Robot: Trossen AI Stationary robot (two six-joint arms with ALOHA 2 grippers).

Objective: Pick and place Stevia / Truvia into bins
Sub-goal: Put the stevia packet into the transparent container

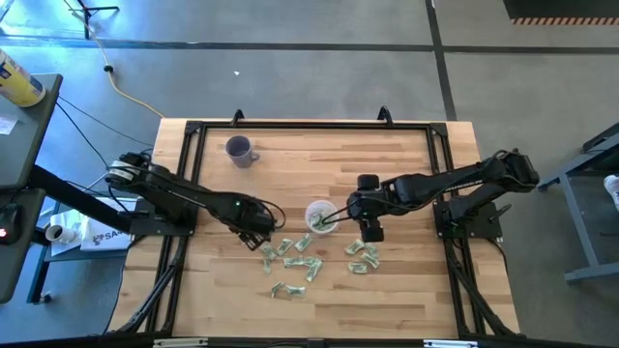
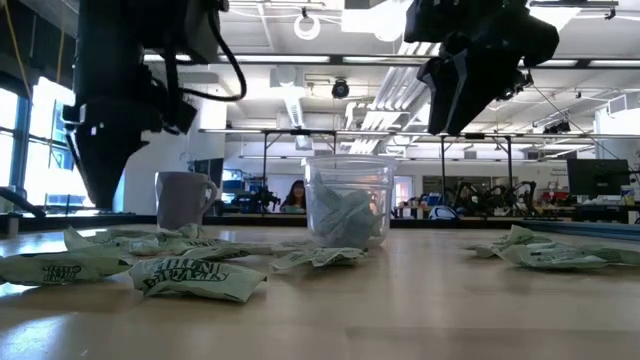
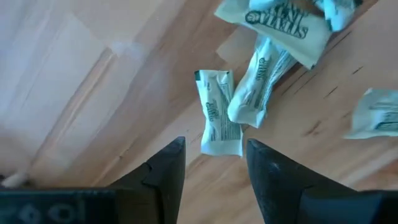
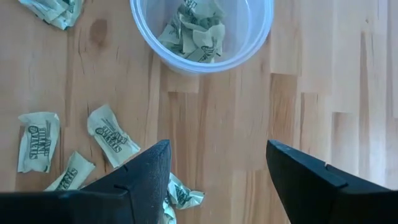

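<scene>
Pale green and white Stevia sachets lie scattered on the wooden table [image 1: 290,256], some right of the cup [image 1: 363,253]. The clear plastic cup [image 1: 319,215] stands upright mid-table [image 2: 347,160], with several crumpled sachets inside [image 4: 196,31]. My left gripper [image 1: 256,220] is open and low over the table [image 3: 214,146], left of the cup. One flat sachet [image 3: 217,115] lies just beyond its fingertips, its near end between them. My right gripper [image 1: 338,215] is partly open [image 4: 217,152]. It hangs above the table just right of the cup [image 2: 470,90] and holds nothing.
A purple mug [image 1: 239,150] stands upright toward the far left of the table [image 2: 185,198]. A black metal frame [image 1: 309,126] runs around the table's edges. Bare wood lies near the far right and near edges. A person sits far off in the room [image 2: 296,193].
</scene>
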